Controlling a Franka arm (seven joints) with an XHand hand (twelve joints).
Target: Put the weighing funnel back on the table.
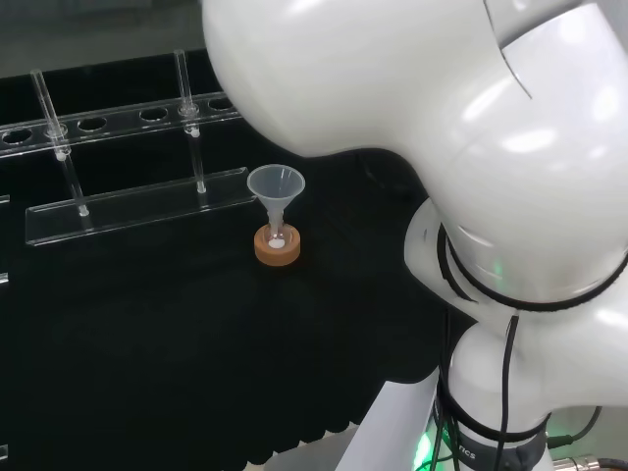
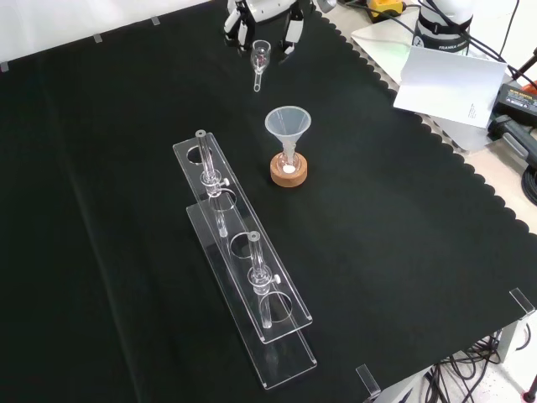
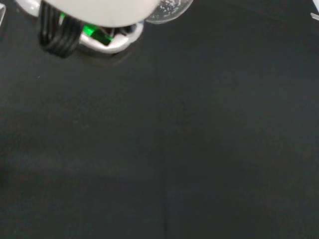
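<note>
First, nearest the front camera, item one: a long two-tier rack [image 2: 243, 294] of clear acrylic with round holes. It lies on the black cloth [image 2: 101, 210] and runs away from the camera toward the front view's upper left, with slim clear tubes [image 2: 254, 252] upright in it. Item two, just beyond the rack's far end and to its right in that view: a clear cone-shaped funnel [image 2: 288, 124], mouth up. Its stem sits in a small clear flask [image 2: 289, 164] on a tan cork ring [image 2: 289, 176], and a white patch shows at the flask's base. Item three, farther off again and slightly left of the cone: the small clear scoop-like weighing funnel [image 2: 260, 57]. Its cup end lies toward the top of the front view, and its short stem points down that view toward the camera and the cone. The stem tip is near the cone's rim but apart from it. Item four, farthest, at the front view's top edge: the black and white hand [image 2: 238, 22], directly over the cup end, so the piece's long axis runs straight out from the hand toward the camera. Whether the hand is clamped on the piece or clear of it cannot be told, nor whether the piece rests on the cloth or hangs above it. Judged from this, any set-down or withdrawal should keep the stem off the cone. In the head view, the arm's big white link [image 1: 442, 147] stands at the right.
</note>
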